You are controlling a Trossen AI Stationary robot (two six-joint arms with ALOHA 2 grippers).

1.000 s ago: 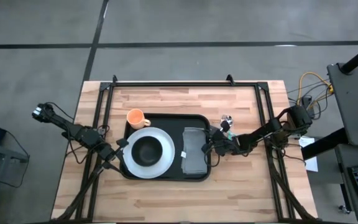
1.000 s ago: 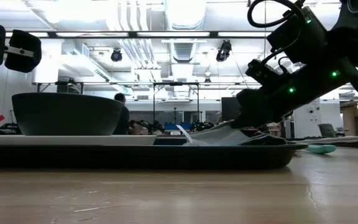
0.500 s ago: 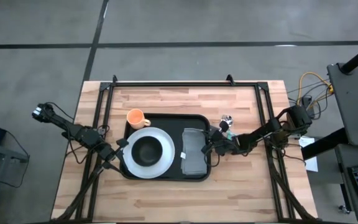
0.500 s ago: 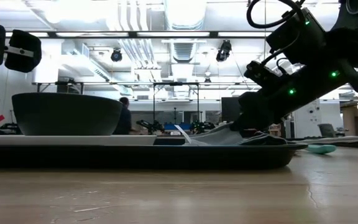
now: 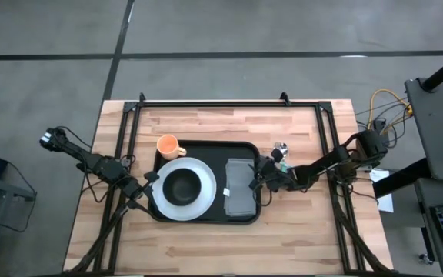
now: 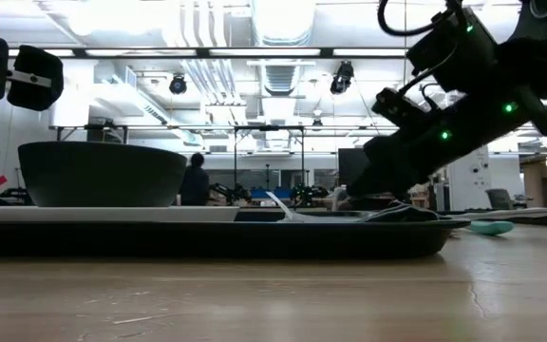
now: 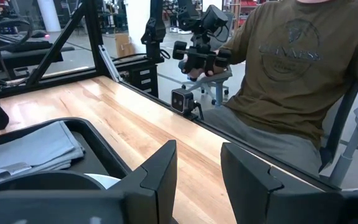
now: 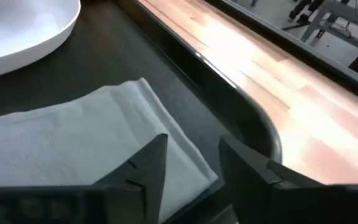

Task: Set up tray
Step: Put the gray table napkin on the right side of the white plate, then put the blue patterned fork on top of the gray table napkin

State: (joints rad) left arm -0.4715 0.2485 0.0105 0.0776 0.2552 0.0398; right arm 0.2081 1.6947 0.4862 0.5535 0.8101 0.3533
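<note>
Since the earlier frame, the grey napkin point(image 6: 349, 215) has dropped flat in the tray point(image 5: 206, 217). Right claw point(image 5: 258, 182) hangs above the tray's right rim, fingers parted, empty. Left claw point(image 5: 149, 187), fingers parted, sits at the left rim. Tray rests mid-surface point(image 5: 206, 250).

tray point(image 5: 206, 146) w/ plate point(image 5: 181, 190), bowl point(image 5: 181, 185), napkin point(image 5: 241, 187); mug point(image 5: 167, 145) on its corner.
</note>
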